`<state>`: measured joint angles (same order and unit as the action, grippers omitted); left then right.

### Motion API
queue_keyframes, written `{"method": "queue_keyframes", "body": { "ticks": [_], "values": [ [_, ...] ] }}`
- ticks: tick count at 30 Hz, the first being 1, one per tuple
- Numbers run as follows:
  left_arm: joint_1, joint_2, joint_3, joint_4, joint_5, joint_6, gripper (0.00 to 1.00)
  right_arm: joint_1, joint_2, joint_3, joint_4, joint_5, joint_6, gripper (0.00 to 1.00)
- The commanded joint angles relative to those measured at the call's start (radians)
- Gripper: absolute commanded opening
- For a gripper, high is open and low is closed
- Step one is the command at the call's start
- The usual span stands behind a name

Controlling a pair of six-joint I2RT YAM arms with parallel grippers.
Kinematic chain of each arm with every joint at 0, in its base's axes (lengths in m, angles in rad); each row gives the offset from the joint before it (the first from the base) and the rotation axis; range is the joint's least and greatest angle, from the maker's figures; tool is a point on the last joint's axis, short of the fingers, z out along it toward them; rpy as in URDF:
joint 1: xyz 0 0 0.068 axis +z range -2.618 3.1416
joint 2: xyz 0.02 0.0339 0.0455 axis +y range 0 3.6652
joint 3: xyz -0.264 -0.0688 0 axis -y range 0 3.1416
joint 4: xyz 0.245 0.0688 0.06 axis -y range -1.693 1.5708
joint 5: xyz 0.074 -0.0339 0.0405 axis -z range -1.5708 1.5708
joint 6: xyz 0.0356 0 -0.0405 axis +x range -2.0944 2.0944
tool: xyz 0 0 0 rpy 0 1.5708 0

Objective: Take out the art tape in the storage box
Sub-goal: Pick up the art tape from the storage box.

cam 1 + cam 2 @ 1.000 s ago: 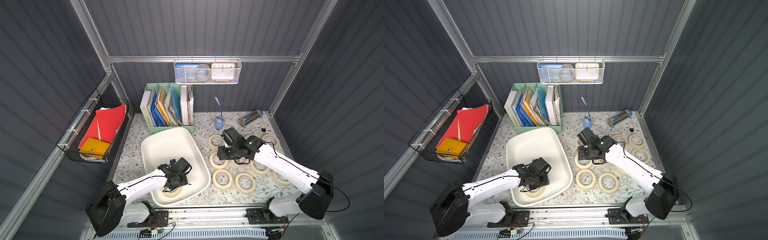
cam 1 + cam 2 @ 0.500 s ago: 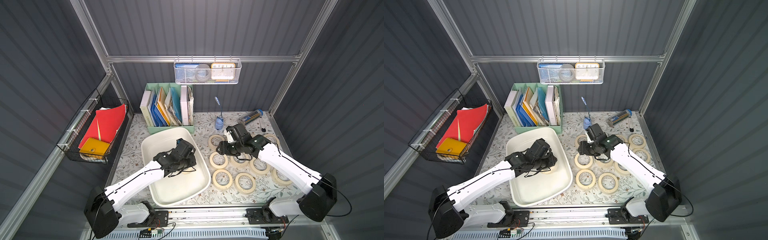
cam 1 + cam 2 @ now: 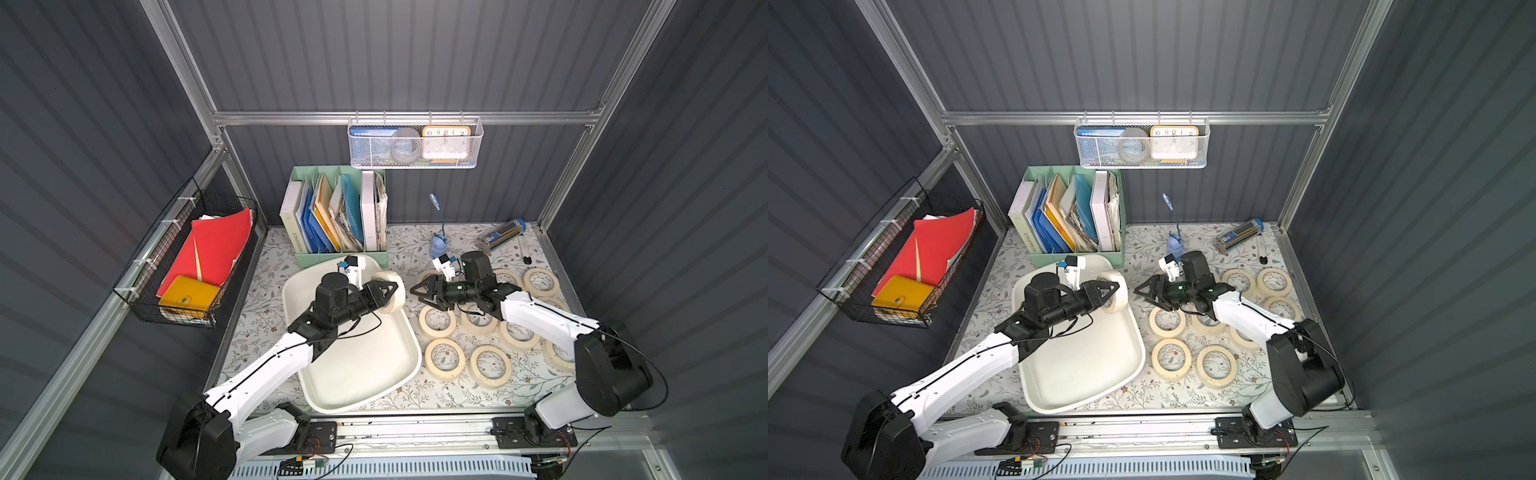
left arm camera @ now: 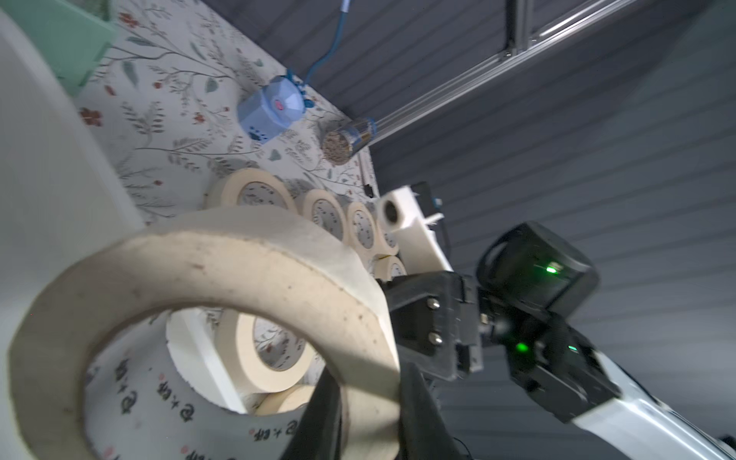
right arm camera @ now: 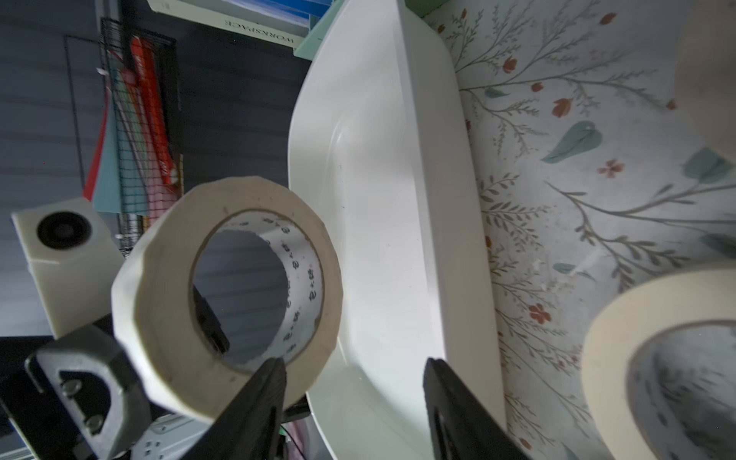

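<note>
Right pincer (image 3: 417, 292) just beside art tape (image 3: 398, 297)

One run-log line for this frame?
left gripper: shut on art tape roll, above storage box | right gripper: open, empty

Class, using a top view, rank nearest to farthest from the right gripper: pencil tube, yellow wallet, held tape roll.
1. Held tape roll, just opposite the right gripper.
2. Pencil tube, back right corner.
3. Yellow wallet, left wall's wire basket.

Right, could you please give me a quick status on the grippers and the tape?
Left gripper shut on a tape roll, raised over the storage box rim. Right gripper open, empty, facing it. Nothing between.
</note>
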<state>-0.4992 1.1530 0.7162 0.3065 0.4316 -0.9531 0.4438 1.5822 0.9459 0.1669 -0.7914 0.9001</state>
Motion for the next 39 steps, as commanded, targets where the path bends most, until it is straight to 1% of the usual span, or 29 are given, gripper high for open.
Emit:
{"method": "queue_keyframes", "body": {
  "ticks": [1,6,9,16,27,31,34,39],
  "values": [
    [0.001,-0.006,-0.01,0.283,0.119,-0.027,0.12,-0.013,0.066,-0.025,0.415,-0.111,0.243,0.61],
    [0.001,-0.018,-0.001,0.255,0.126,0.019,0.12,-0.007,0.172,-0.007,0.683,-0.131,0.429,0.61],
    [0.001,-0.011,-0.002,0.254,0.125,0.028,0.11,0.021,0.201,0.021,0.776,-0.138,0.509,0.61],
    [0.001,-0.005,0.012,0.256,0.105,0.063,0.09,0.081,0.223,0.048,0.765,-0.153,0.528,0.61],
    [0.001,-0.001,0.021,0.309,0.095,0.059,0.07,0.146,0.316,0.045,0.917,-0.143,0.636,0.61],
    [0.001,-0.011,0.023,0.318,0.093,0.057,0.07,0.153,0.357,0.044,0.983,-0.133,0.681,0.61],
    [0.001,-0.013,0.027,0.29,0.092,0.073,0.07,0.153,0.378,0.045,1.041,-0.123,0.723,0.58],
    [0.001,-0.02,0.022,0.257,0.085,0.089,0.07,0.148,0.352,0.035,0.952,-0.12,0.655,0.55]
  ]
}}
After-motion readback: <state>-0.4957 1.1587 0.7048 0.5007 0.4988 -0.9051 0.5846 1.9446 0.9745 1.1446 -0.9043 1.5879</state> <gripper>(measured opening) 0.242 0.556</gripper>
